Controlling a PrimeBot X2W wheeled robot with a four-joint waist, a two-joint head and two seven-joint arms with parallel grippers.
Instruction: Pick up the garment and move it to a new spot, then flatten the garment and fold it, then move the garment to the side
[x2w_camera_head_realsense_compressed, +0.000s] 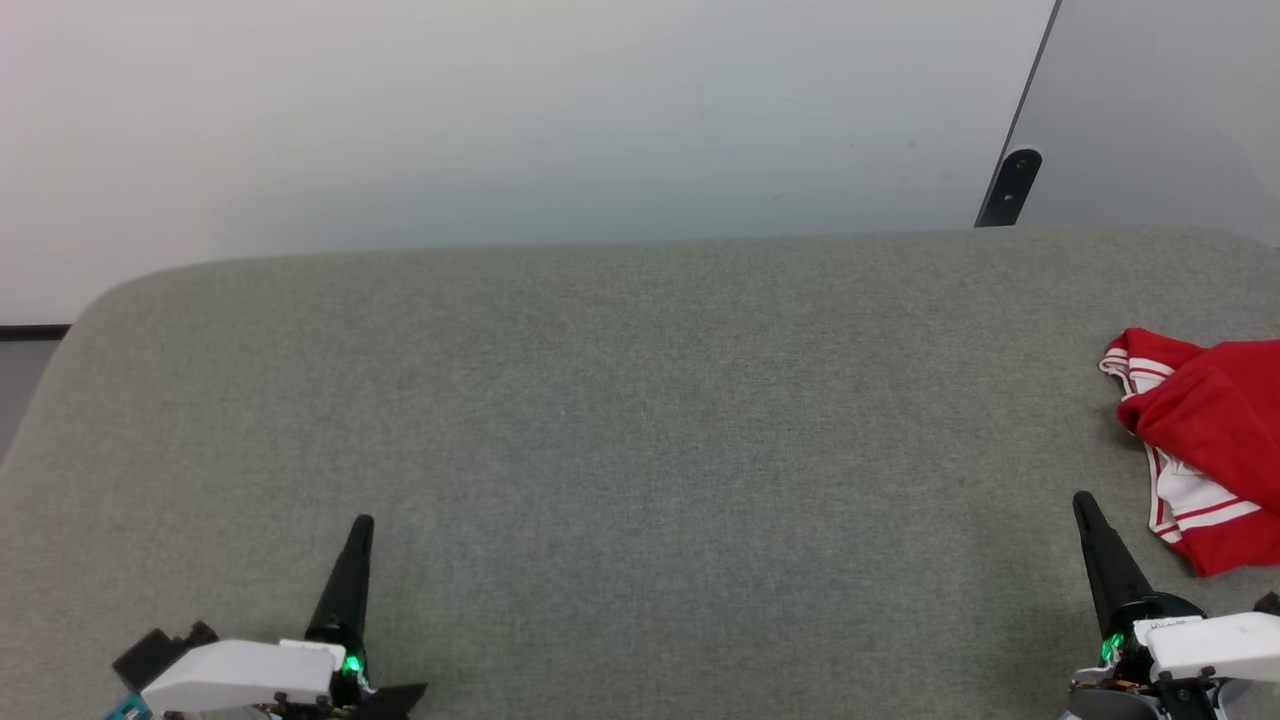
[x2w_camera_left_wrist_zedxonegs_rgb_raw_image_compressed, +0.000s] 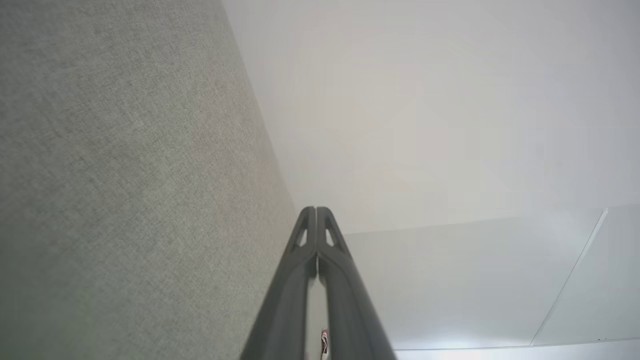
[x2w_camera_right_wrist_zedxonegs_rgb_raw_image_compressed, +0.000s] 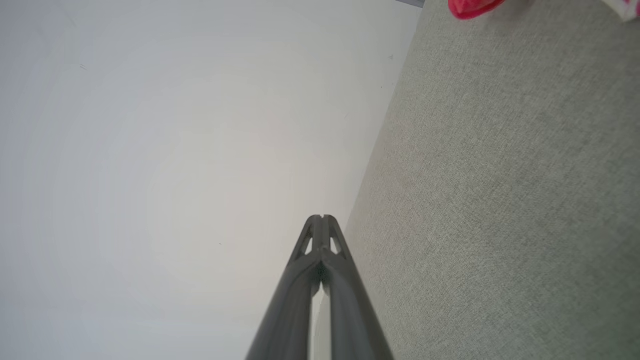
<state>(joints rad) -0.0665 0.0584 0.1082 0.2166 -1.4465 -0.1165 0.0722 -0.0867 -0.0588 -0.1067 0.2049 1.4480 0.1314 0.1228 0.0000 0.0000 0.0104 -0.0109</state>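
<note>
Garment (x2w_camera_head_realsense_compressed: 1215, 430) lies crumpled near clenched empty right fingers (x2w_camera_head_realsense_compressed: 1108, 565), well apart from clenched left fingers (x2w_camera_head_realsense_compressed: 345, 585).

No text, number or sign is legible to me. A small dark print sits on the white cover (x2w_camera_head_realsense_compressed: 1200, 640) just behind the right gripper (x2w_camera_head_realsense_compressed: 1082, 502), but it is too small for me to read.
</note>
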